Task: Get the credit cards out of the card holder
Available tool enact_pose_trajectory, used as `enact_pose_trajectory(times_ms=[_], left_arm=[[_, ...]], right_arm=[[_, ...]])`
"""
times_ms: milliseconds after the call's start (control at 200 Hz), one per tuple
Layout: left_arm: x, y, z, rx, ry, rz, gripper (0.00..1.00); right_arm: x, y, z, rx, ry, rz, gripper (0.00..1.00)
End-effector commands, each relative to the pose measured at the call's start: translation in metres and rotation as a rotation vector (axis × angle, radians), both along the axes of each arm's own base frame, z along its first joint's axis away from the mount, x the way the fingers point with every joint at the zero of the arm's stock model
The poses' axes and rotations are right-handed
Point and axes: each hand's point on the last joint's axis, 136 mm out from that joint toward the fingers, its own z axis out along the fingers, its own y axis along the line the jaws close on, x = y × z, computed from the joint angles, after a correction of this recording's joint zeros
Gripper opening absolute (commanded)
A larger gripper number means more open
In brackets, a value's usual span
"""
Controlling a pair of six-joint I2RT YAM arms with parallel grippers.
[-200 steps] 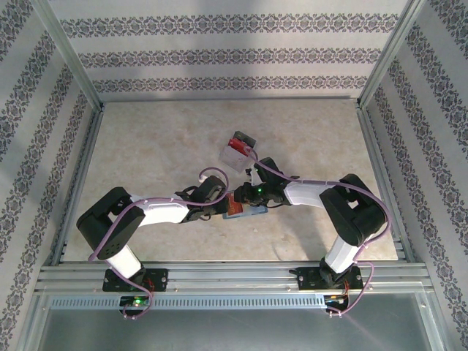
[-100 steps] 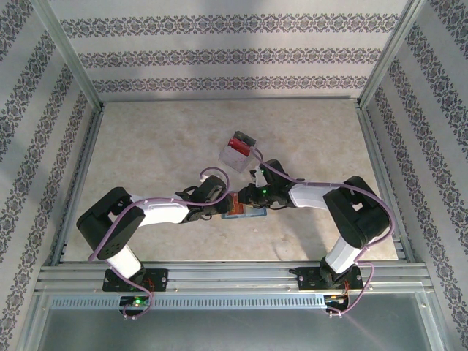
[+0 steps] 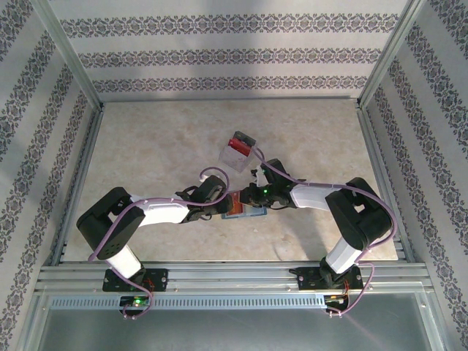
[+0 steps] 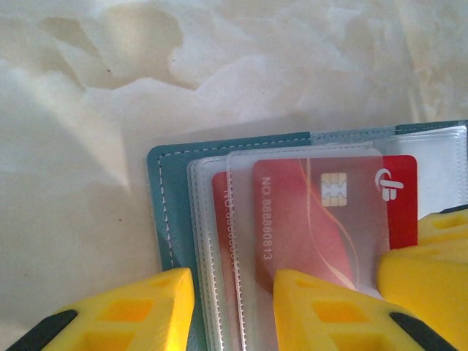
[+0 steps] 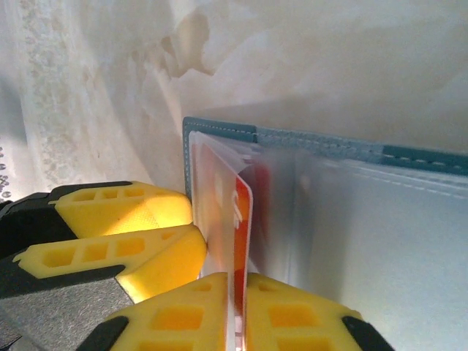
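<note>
Moved: right arm's elbow has slid a little to the right since a second ago, and the card holder [image 3: 246, 210] now lies squarer to the near edge; the left arm has hardly shifted.
Right jaws: clenched on the edge of a red card [image 5: 242, 219], with one yellow finger [image 5: 292, 322] on each face of it.
Left jaws: released, fingers [image 4: 124, 311] spread and set down on the holder's near end, one at the teal border and one on a sleeve.
Card holder: teal-blue with pale stitching along the rim, lying open and flat, a stack of clear sleeves [image 4: 241, 164] fanned inside.
Red card: gold chip, white logo and a printed number; most of it shows frosted through its sleeve, while the end by the right jaws sticks out bare.
Second card: another red one [image 4: 220, 219] sits in a sleeve beneath.
Place: holder lies near the middle of the worktop [image 3: 146, 146], towards the near side, between the two wrists.
In the way: a left finger rests on the sleeve over the card.
Around: clear box [image 3: 238, 151] with red and dark contents lies just beyond, on the far side.
</note>
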Motion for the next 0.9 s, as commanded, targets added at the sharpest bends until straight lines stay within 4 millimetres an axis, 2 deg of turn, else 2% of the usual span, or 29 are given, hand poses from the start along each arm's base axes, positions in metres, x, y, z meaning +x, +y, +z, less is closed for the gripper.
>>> enact_pose_trajectory(times_ms=[0,150,425,894], left_arm=[[-0.007,0.016,-0.017,0.057,0.062,0.027,0.35],[-0.006,0.017,-0.016,0.058,0.061,0.030,0.35],[-0.004,0.017,-0.011,0.053,0.049,0.025,0.36],[0.009,0.006,0.028,0.024,-0.044,-0.018,0.35]], right_arm=[[0.002,-0.002,0.010,0.033,-0.023,-0.004,0.11],[0.004,-0.007,0.009,0.026,-0.021,-0.017,0.08],[0.004,-0.014,0.007,-0.011,-0.022,-0.021,0.08],[0.002,-0.019,0.005,-0.043,-0.023,-0.018,0.08]])
